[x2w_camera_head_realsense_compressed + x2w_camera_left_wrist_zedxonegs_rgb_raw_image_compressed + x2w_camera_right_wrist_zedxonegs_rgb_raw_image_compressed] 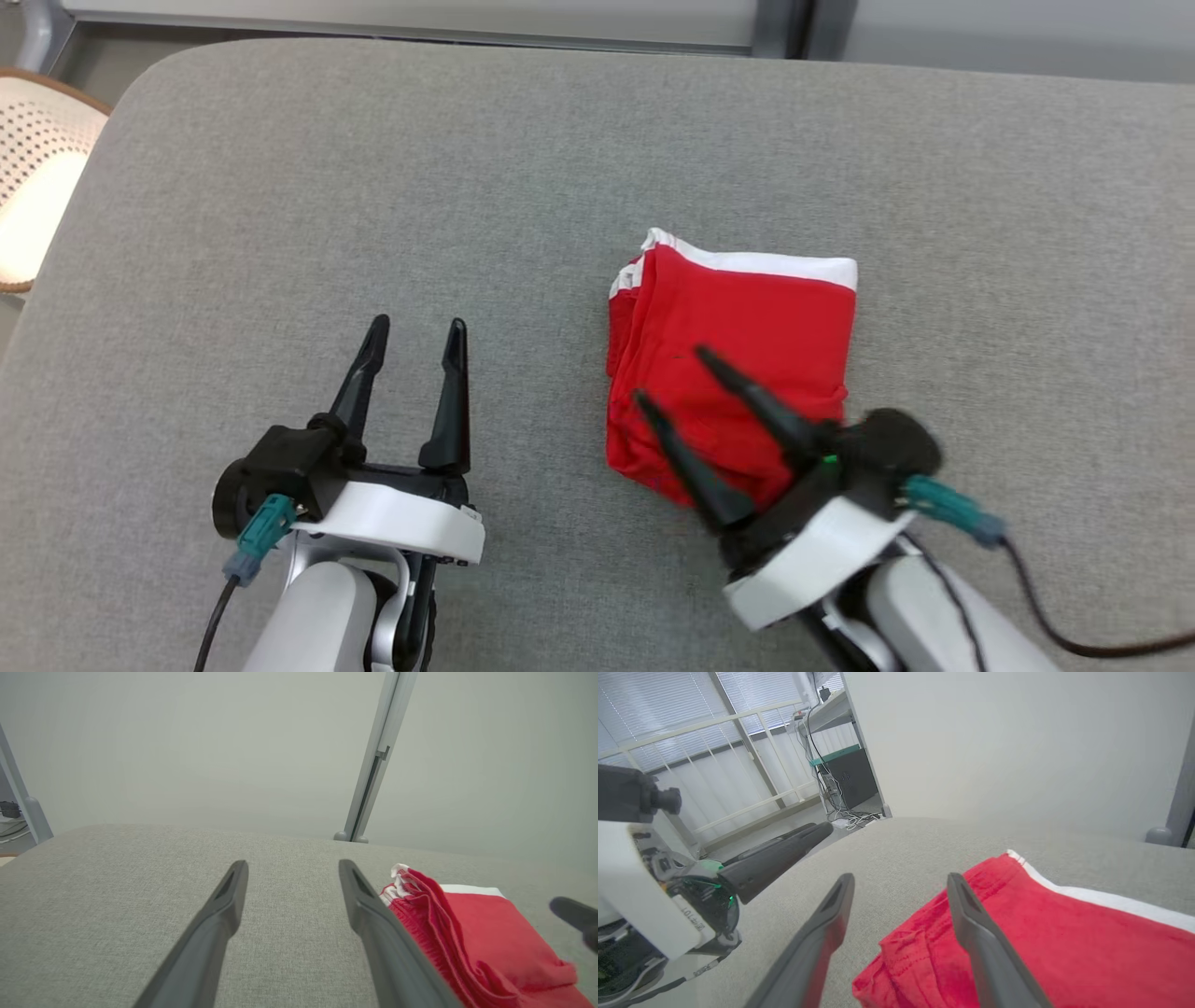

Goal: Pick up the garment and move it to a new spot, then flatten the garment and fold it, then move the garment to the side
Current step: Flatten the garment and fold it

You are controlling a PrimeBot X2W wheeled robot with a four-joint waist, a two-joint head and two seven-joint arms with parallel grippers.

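1. Right gripper [670, 375]: fingers apart, nothing between them. It hovers over the near left corner of the garment [747, 317]. In the right wrist view one finger lies across the red cloth and the other over bare upholstery; whether either tip touches the cloth I cannot tell.
2. Left gripper [417, 324]: fingers also apart and empty, parked over the grey cushion [373, 187], just beside the garment's left edge and not on it.
3. Garment: red with a white band along the far edge, folded into a compact, roughly square bundle. It lies flat on the cushion, right of centre in the head view. Layered edges are stacked on its left side; the near left corner is somewhat rumpled.
4. Step in hand (judgement): flattening and folding look done. What remains is moving the bundle to the side, or that placing is already made; the frames do not settle which.
5. Next move, if the shift is still owed: close on the stacked left edge so that every layer is caught, not only the top one. Carry it low and level, then set it down flat.
6. Risk: a grip on the top layer alone would probably pull the fold open.
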